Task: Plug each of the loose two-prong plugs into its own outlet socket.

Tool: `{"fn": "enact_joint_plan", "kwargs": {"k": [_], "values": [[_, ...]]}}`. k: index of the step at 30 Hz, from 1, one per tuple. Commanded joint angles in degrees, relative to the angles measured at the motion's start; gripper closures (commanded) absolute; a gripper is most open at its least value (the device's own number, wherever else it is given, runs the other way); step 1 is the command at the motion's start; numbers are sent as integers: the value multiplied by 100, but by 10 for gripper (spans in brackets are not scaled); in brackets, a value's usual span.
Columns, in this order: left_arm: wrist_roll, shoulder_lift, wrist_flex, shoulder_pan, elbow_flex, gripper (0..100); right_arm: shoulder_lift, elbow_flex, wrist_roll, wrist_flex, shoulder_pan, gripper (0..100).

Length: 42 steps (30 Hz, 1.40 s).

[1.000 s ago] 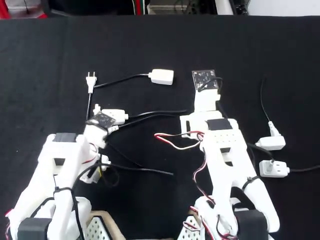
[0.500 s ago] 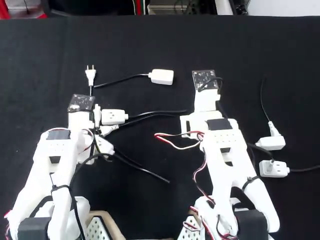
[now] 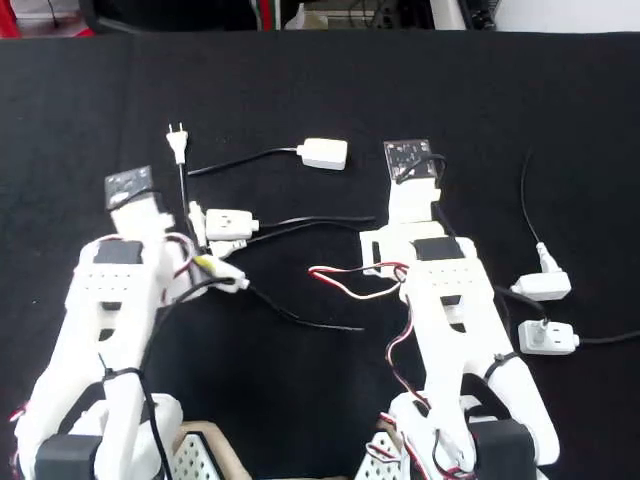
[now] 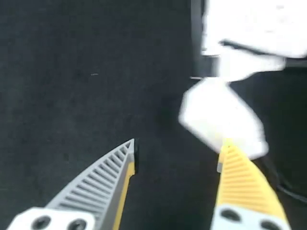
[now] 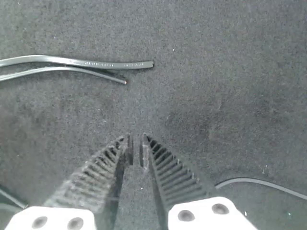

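One risk: left end effector (image 4: 179, 143) spread, plug (image 4: 220, 120) off-centre beside one finger; closing may knock it aside. Right end effector (image 5: 135, 139) pressed together, empty.

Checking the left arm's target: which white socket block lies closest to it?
The socket block beside the left arm, with black cables running toward the middle. The far block lies farther back, and the right-side blocks sit past the right arm.

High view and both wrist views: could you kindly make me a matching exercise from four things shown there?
Things:
1. loose plug
2. left tool
3. right tool
4. white sockets

States or places:
A. shut
B. beside the right arm
C. open
D. beyond the left arm, prongs pointing away

Pairs: 1-D, 2-C, 3-A, 4-B.
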Motion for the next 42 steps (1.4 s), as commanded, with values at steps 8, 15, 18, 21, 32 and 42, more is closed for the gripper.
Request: {"fn": "enact_joint_plan", "kwargs": {"k": [8, 15, 18, 21, 32, 42], "values": [[1178, -9, -264, 646, -470, 715, -13, -31, 44, -114, 97, 962], [932, 123, -18, 655, -365, 713, -13, -22, 44, -114, 97, 962], [914, 791, -114, 655, -523, 704, -13, -22, 44, -114, 97, 962], [879, 1873, 308, 646, -1086, 720, -13, -22, 44, -114, 97, 962], [211, 3947, 651, 620, -2026, 802, -13, -22, 44, -105, 105, 962], [-782, 3288, 1143, -136, -2387, 971, -13, -22, 44, -105, 105, 962]]}}
